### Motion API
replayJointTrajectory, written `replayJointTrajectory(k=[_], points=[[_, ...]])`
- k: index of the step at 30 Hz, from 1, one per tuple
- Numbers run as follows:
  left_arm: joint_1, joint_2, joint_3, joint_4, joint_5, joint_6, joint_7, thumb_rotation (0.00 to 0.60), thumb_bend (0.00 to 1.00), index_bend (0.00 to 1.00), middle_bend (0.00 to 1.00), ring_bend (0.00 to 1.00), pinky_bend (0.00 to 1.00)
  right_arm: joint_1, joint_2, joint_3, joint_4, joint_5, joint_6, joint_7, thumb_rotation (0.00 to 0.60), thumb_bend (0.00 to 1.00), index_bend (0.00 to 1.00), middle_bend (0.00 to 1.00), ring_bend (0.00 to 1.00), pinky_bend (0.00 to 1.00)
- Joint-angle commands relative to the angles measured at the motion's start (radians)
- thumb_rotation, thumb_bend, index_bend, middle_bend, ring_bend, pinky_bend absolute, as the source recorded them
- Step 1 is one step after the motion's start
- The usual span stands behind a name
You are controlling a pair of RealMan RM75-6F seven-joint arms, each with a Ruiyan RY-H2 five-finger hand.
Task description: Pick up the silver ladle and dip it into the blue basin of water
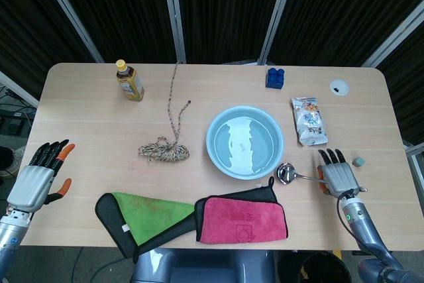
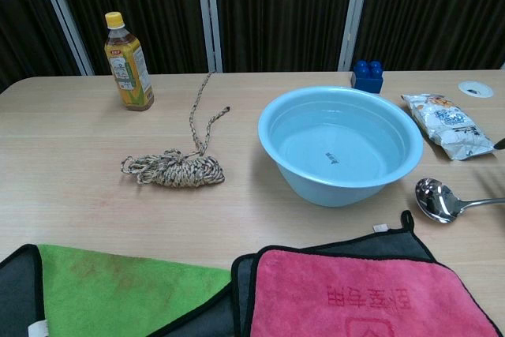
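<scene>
The silver ladle [image 1: 287, 173] lies low by the table, just right of the blue basin of water [image 1: 213, 154], bowl up. In the chest view the ladle [image 2: 436, 199] shows with its handle running off the right edge, beside the basin [image 2: 316, 183]. My right hand [image 1: 338, 178] grips the end of the handle near the table's front right edge, fingers pointing away from me. My left hand [image 1: 37, 178] hovers at the front left edge, fingers spread and holding nothing. Neither hand is plainly seen in the chest view.
A pink towel [image 1: 242, 219] and a green towel [image 1: 151, 211] lie along the front edge, near the ladle. A coiled rope [image 1: 163, 151], a tea bottle [image 1: 129, 81], a blue block [image 1: 275, 77], a snack packet [image 1: 309, 120] and a small grey piece [image 1: 358, 162] lie around.
</scene>
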Motion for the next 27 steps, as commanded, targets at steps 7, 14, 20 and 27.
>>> replayJointTrajectory(k=[7, 14, 20, 27], points=[[0.001, 0.000, 0.005, -0.002, 0.008, 0.002, 0.002, 0.600, 0.44, 0.00, 0.00, 0.00, 0.00, -0.001, 0.094, 0.017, -0.098, 0.031, 0.010, -0.001, 0.600, 0.44, 0.70, 0.07, 0.00, 0.00], [0.000, -0.003, 0.006, -0.001, 0.005, -0.002, 0.011, 0.600, 0.44, 0.00, 0.00, 0.00, 0.00, 0.013, 0.192, 0.028, -0.196, 0.056, -0.012, 0.005, 0.600, 0.44, 0.70, 0.07, 0.00, 0.00], [-0.001, -0.005, 0.009, -0.003, 0.006, -0.005, 0.018, 0.600, 0.44, 0.00, 0.00, 0.00, 0.00, 0.018, 0.252, 0.047, -0.238, 0.084, -0.005, 0.007, 0.600, 0.44, 0.71, 0.07, 0.00, 0.00], [-0.005, -0.014, 0.007, -0.004, -0.001, -0.016, 0.035, 0.600, 0.44, 0.00, 0.00, 0.00, 0.00, 0.025, 0.325, 0.069, -0.291, 0.107, 0.007, 0.016, 0.600, 0.44, 0.71, 0.07, 0.00, 0.00]])
